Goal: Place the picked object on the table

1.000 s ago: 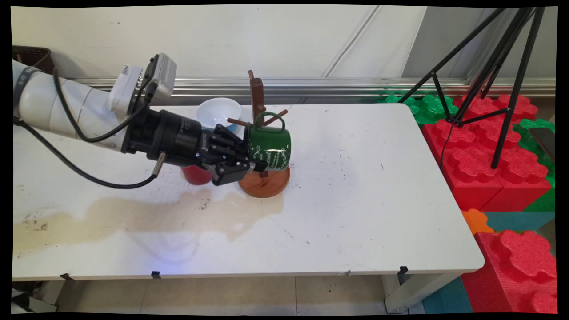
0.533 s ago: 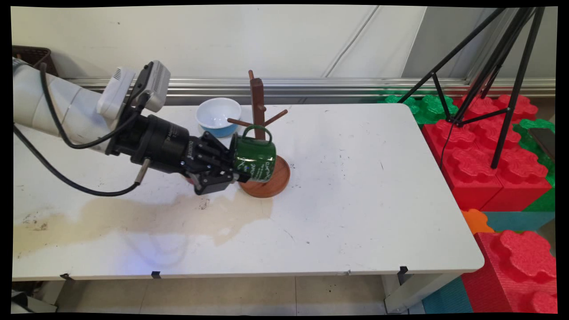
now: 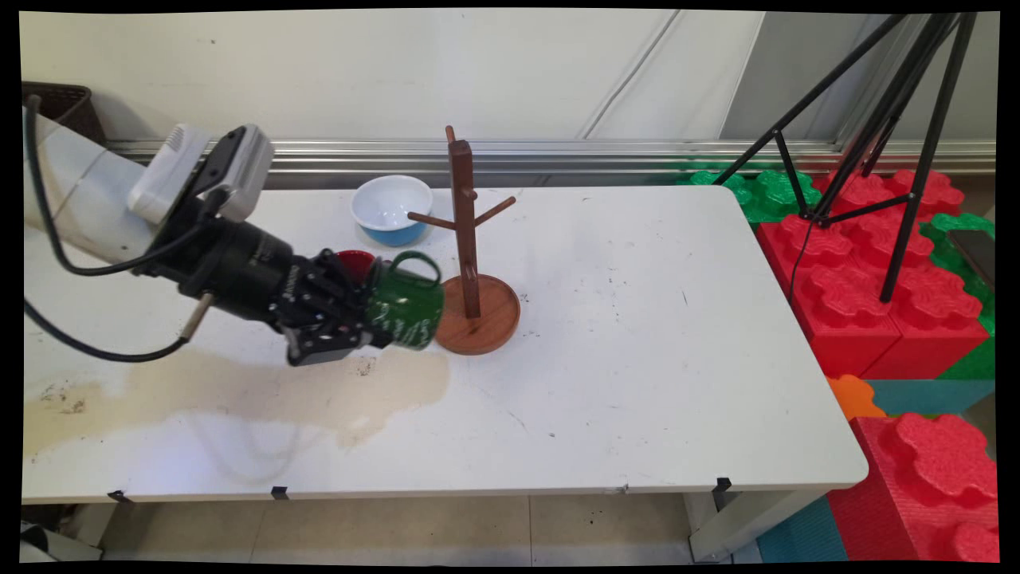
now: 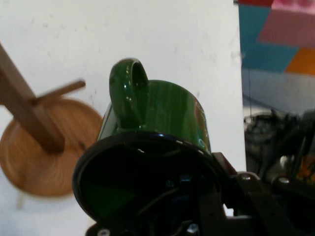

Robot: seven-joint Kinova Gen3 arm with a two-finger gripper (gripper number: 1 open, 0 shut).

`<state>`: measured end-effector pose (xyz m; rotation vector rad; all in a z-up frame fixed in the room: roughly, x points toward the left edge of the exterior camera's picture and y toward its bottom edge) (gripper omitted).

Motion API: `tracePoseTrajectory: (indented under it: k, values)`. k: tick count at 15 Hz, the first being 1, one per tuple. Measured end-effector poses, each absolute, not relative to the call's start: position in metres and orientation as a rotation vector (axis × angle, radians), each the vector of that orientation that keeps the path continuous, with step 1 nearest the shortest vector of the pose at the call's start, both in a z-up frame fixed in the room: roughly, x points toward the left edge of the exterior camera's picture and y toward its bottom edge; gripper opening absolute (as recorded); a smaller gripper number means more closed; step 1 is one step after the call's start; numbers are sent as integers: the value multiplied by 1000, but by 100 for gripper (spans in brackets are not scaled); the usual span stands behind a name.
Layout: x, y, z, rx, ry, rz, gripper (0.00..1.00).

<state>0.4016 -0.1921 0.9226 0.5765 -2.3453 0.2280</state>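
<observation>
your claw (image 3: 374,323) grips the green mug (image 3: 404,301) by its rim, held sideways above the desk (image 3: 637,335) just left of the wooden rack (image 3: 470,263), so one tilt could slip it out.

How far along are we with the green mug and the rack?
Done: the green mug is off the wooden rack, whose pegs are bare. In hand: the hand grips the mug by its rim, on its side, beside the rack's base. Left: it's not yet set down.

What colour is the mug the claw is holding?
Dark green mug with white lettering, clearest in the main view.
</observation>
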Motion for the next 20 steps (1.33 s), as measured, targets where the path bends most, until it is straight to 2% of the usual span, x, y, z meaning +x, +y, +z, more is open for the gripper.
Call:
tracePoseTrajectory:
  k: [8, 20]
  values:
    - [429, -185, 920, 553, -2560, 220, 0]
    - [453, -178, 873, 561, -2857, 211, 0]
